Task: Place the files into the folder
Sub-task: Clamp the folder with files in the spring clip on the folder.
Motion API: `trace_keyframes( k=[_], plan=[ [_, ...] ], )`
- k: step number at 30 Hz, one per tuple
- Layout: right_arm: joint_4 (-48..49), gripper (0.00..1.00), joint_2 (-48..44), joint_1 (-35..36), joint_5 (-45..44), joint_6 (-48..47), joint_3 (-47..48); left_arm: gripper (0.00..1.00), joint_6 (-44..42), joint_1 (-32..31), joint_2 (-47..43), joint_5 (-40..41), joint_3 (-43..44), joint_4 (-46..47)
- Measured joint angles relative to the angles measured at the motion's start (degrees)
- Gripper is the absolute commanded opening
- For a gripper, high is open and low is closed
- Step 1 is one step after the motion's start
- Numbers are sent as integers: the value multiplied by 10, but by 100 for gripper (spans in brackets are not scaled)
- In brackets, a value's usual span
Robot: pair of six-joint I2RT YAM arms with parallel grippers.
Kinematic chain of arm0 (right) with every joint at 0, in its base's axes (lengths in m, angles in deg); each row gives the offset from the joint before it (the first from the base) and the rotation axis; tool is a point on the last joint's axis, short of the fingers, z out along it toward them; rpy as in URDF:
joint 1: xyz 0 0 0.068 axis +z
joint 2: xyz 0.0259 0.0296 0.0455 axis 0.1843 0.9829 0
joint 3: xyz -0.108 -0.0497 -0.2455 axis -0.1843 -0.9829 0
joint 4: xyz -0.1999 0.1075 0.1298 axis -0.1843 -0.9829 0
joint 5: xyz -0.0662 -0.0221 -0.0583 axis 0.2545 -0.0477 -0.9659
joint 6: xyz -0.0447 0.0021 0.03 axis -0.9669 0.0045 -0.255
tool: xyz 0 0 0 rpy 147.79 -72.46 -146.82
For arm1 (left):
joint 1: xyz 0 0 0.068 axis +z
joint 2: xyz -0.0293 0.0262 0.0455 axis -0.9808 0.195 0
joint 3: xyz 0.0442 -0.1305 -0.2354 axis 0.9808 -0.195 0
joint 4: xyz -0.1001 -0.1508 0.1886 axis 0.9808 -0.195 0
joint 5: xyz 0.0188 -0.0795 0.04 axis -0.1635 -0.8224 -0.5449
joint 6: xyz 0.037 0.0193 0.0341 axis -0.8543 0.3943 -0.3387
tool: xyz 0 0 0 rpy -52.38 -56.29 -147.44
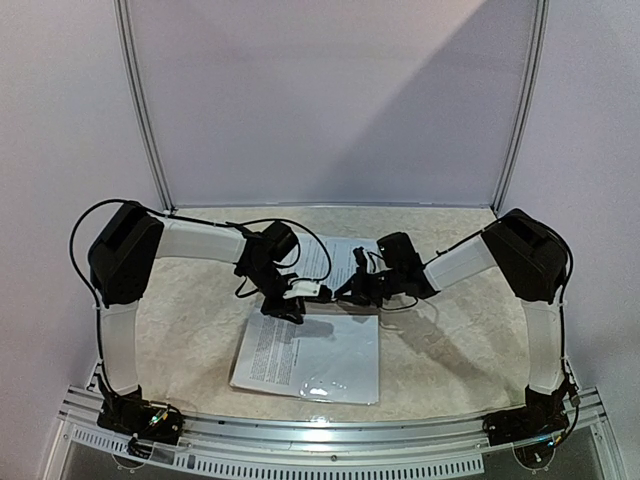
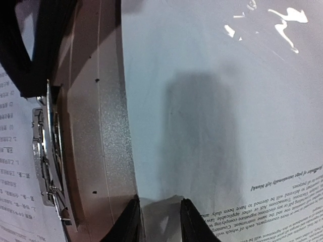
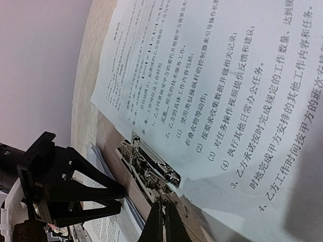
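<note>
1. Top external view: the files (image 1: 310, 355) lie as white printed sheets in the middle of the surface (image 1: 190, 310), one near the arm bases and another sheet (image 1: 340, 255) just behind it. The left gripper (image 1: 312, 293) and the right gripper (image 1: 348, 292) meet over the seam between the two. The folder is almost wholly covered here. Judging from this, the sheets are laid in place, while fastening them and closing the cover are left to do.
2. Left wrist view: the folder (image 2: 86, 126) shows a bare tan leaf beside its metal clip (image 2: 46, 156). A sheet covers the leaf to the right, its edge running along the fold. The left gripper's fingers are spread, with the sheet's near edge between them, and neither visibly presses it.
3. Right wrist view: a sheet of Chinese text reaches the clip, its edge tucked under it. The right gripper's fingers (image 3: 153, 227) are pressed almost together at the clip's near end. Whether they pinch its lever cannot be told. The left gripper stands spread beside the spine.
</note>
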Motion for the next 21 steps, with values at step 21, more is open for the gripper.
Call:
trace_keyframes(
  k=[21],
  plan=[
    [-3, 2, 22, -2, 14, -35, 30, 41, 13, 3, 41, -55, 156, -85]
  ],
)
